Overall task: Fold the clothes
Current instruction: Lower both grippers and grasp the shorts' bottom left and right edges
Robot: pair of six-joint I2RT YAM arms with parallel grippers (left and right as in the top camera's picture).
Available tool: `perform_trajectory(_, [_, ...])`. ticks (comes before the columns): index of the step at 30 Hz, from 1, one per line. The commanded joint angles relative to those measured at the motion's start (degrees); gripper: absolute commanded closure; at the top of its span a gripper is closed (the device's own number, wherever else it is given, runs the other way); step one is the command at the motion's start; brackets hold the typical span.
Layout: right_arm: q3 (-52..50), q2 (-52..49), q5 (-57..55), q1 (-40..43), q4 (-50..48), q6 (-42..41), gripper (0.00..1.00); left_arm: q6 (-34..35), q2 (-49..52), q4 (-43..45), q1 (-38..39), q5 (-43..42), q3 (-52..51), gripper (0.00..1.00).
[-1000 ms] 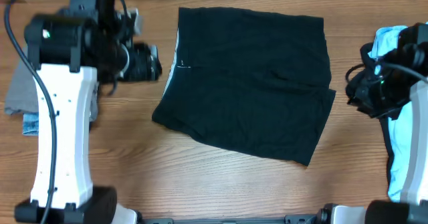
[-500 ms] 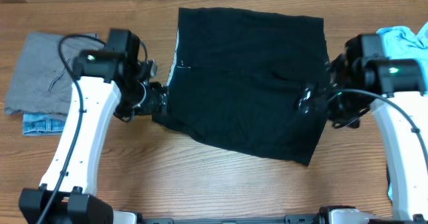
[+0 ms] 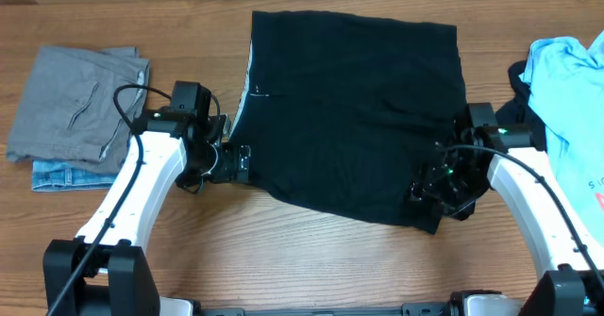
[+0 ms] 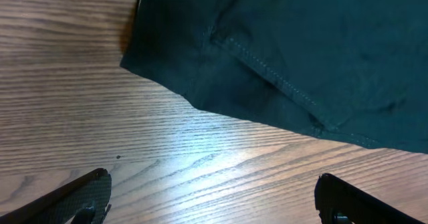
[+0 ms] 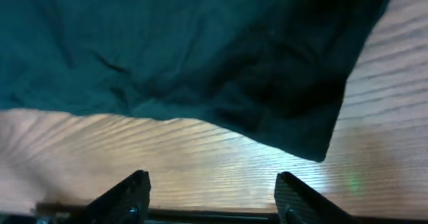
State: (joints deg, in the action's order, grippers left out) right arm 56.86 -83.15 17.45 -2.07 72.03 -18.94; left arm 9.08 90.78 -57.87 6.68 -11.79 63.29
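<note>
The black trouser-like piece (image 3: pixel 349 108) of the clothes lies spread flat in the middle of the table. My left gripper (image 3: pixel 236 162) sits at its lower left corner, open. In the left wrist view the fingers (image 4: pixel 87 192) frame bare wood, and the garment's hem (image 4: pixel 301 50) lies just beyond my left gripper (image 4: pixel 212 200). My right gripper (image 3: pixel 425 189) is at the lower right corner, also open. In the right wrist view the black fabric (image 5: pixel 200 50) ends ahead of my right gripper (image 5: pixel 212 197), with only wood between the fingertips (image 5: pixel 127 194).
A folded grey piece (image 3: pixel 75 104) rests on a denim piece (image 3: pixel 52 174) at the far left. A light blue T-shirt (image 3: pixel 566 80) lies at the right edge over a dark item (image 3: pixel 519 75). Bare wooden table (image 3: pixel 302 250) runs along the front.
Both arms have come down from the table's sides to the black garment's lower corners. The grey pile and blue T-shirt are now uncovered. The left jaws have opened wider.
</note>
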Motion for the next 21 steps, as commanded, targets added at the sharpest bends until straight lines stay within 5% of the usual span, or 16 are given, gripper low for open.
perform_trajectory(1, [-1.6,0.1,-6.2,-0.1,-0.2,-10.4,0.37,0.8,-0.4,0.9,0.2,-0.6,-0.6,0.00])
perform_trajectory(9, [-5.7,0.1,-9.9,-0.1,-2.9,-21.8,0.32,1.5,-0.4,2.6,0.2,-1.8,-0.5,0.00])
perform_trajectory(21, [-14.3,0.1,-5.8,-0.1,-10.3,-24.6,0.26,1.9,-0.4,2.7,0.2,-1.8,-0.6,0.00])
